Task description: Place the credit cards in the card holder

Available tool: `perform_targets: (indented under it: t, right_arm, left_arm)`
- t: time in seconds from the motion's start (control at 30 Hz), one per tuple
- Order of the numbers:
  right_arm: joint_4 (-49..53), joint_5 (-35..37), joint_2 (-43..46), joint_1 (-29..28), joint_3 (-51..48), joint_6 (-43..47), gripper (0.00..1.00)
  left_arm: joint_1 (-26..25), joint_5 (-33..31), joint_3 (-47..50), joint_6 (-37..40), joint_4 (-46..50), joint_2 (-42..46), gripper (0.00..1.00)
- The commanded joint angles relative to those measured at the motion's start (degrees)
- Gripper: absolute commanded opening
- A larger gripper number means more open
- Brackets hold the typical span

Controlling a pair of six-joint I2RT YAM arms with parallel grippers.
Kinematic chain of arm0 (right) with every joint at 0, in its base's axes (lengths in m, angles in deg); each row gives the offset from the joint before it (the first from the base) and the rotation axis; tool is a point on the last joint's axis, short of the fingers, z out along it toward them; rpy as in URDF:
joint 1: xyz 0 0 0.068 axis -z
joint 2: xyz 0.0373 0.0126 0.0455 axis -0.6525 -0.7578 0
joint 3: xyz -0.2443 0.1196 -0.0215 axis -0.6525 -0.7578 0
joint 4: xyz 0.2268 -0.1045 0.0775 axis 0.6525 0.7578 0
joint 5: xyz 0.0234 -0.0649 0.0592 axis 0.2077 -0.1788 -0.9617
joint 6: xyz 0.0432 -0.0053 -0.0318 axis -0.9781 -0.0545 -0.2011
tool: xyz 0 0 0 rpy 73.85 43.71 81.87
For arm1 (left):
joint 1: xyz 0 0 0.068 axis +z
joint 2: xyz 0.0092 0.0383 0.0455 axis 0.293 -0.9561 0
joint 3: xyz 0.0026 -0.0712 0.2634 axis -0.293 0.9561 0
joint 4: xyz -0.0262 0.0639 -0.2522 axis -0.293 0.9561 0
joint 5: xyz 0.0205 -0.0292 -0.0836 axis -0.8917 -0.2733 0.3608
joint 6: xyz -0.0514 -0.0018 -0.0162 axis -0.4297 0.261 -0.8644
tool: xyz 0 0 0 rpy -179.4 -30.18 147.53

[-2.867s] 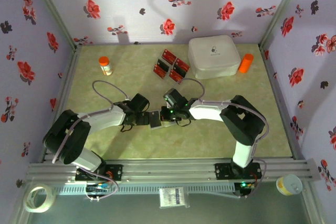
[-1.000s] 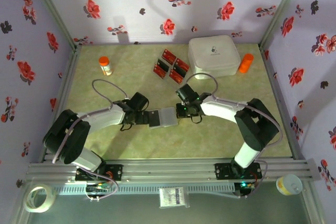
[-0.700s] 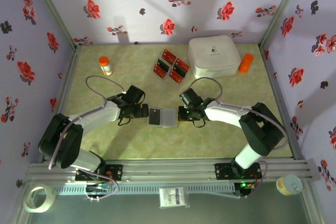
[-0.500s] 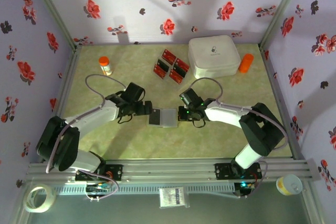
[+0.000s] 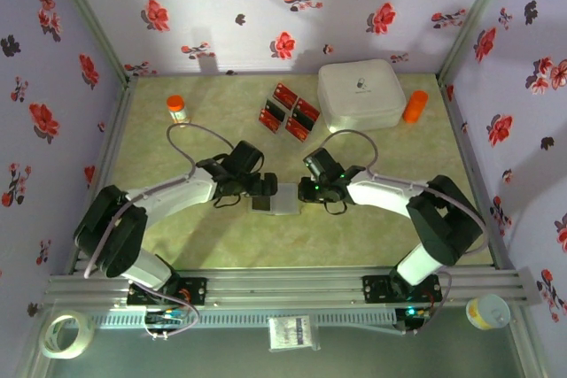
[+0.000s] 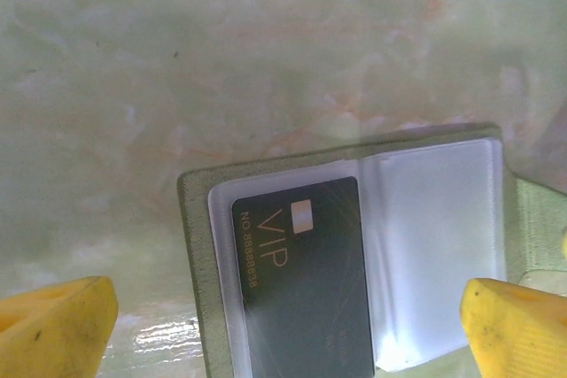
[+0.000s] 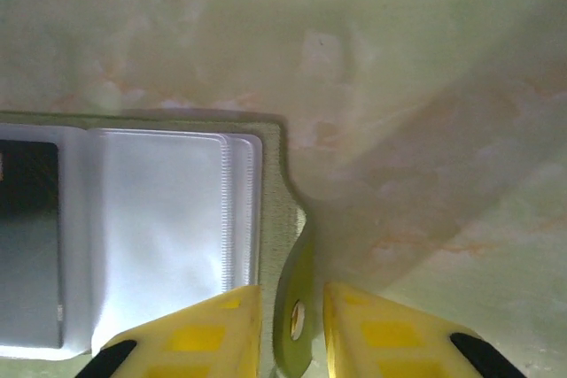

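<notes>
Olive-green card holder (image 5: 276, 198) lies opened flat at mid-table, between the two grippers and nearer than the cards. Clear sleeves face up, presumably so that cards can be slid in from above.

- Left gripper (image 6: 285, 325): fingers spread wide, straddling the holder's left half, nothing between them but the holder below. Judged ready to pin that half or stop it folding shut.
- Right gripper (image 7: 292, 298): fingers narrowly parted on either side of the holder's closure tab (image 7: 295, 343). Slim gaps show beside the tab, so it reads as let go rather than pinched. That spot is likely chosen because the tab is the one handle for drawing the cover open and keeping it down.
- Dark VIP card (image 6: 301, 281) sits in the left sleeve. The right sleeve (image 7: 159, 219) looks empty and is the likely target.
- Credit cards (image 5: 289, 112): red cluster lying flat at far centre, just left of the white box (image 5: 359, 93), well apart from holder and grippers. None is held.

Orientation: the holder's long axis runs left-right, its fold runs near-far through the middle, and the tab points right toward the right arm. The red cards lie askew, long axes diagonal to the table edges. Which edge of each sleeve is open cannot be told.
</notes>
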Motion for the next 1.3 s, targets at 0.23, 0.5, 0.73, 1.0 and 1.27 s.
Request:
perform_targets:
  t: [0.23, 0.5, 0.73, 1.0, 1.27]
  right_arm:
    - [-0.90, -3.00, 4.04, 0.33, 2.87, -2.81, 0.17]
    - [-6.05, -5.65, -2.05, 0.00, 4.75, -6.36, 0.04]
    - [-6.52, -6.80, -7.80, 0.08, 6.68, -5.49, 0.00]
    - [-6.62, -7.94, -12.54, 0.08, 6.70, -4.32, 0.00]
    - [-10.91, -10.34, -13.80, -0.17, 5.27, -6.81, 0.00]
  left_arm:
    - [-0.94, -2.48, 2.63, -0.92, -2.38, -1.86, 1.00]
    - [-1.21, -3.10, 3.53, -0.98, -3.37, -2.88, 1.00]
    - [-1.38, -3.53, 3.27, -0.36, -3.26, -3.22, 1.00]
    - [-2.22, -3.64, 3.27, 0.71, -4.33, -2.65, 1.00]
    - [-3.21, -3.63, 3.44, 1.70, -5.58, -2.96, 1.00]
